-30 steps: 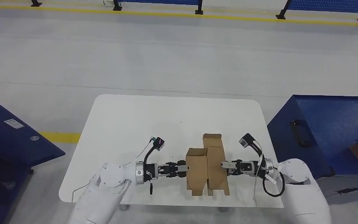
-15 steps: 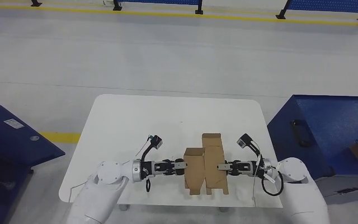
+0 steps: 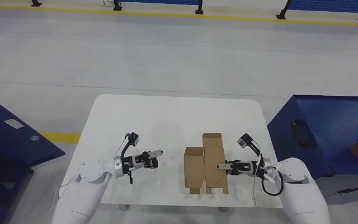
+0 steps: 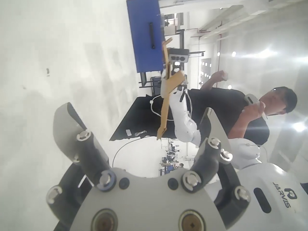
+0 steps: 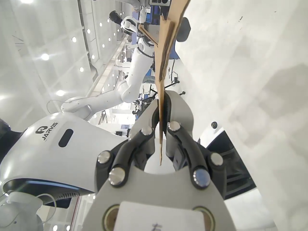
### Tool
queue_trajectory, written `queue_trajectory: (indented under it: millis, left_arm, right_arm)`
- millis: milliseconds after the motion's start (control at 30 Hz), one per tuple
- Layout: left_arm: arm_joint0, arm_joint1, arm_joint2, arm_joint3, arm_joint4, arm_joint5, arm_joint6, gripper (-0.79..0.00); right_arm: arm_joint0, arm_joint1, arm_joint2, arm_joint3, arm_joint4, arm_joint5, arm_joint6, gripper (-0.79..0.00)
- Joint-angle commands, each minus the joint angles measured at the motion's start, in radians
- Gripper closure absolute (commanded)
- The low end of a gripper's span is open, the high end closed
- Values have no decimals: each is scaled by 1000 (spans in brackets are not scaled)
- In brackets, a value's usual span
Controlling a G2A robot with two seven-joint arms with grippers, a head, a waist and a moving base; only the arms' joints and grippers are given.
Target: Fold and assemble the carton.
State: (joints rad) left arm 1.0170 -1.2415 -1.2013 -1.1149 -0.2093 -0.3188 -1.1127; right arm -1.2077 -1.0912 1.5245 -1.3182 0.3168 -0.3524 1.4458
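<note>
White table (image 3: 168, 117): carton (image 3: 205, 168) is flattened, not yet boxed, near the front edge, right of centre. Right gripper (image 5: 161, 104) grips the carton's right edge, jaws pinched narrow on cardboard. Left gripper (image 4: 138, 121): jaws wide, well apart from carton.

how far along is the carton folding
Early, by the look of it. Done: little; the carton looks like a flattish blank, with no box shape yet. In hand: the right gripper is shut on its edge. The left gripper is open, apart from it over the table. Left: opening it up, folding the flaps and closing them.
</note>
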Motion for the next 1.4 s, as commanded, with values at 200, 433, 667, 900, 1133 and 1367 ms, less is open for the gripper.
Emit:
queue_trajectory:
  millis: [200,433,667,900,1133,1367]
  left_arm:
    - [-2,0,3,3,7,2,12,-785]
    - [-2,0,3,3,7,2,12,-785]
    - [-2,0,3,3,7,2,12,-785]
    - [-2,0,3,3,7,2,12,-785]
    - [-2,0,3,3,7,2,12,-785]
    - [-2,0,3,3,7,2,12,-785]
  right_arm:
    - [-69,16,124,-273,98,-39,-137,0]
    - [-103,18,99,-556,125,54,-221,0]
    - [-96,21,59,-658,215,167,-223,0]
    - [-105,25,46,-659,284,223,-230,0]
    - [-34,12,-87,-458,745,617,-130,0]
    - [54,-43,-354,-272,1463,961,-234,0]
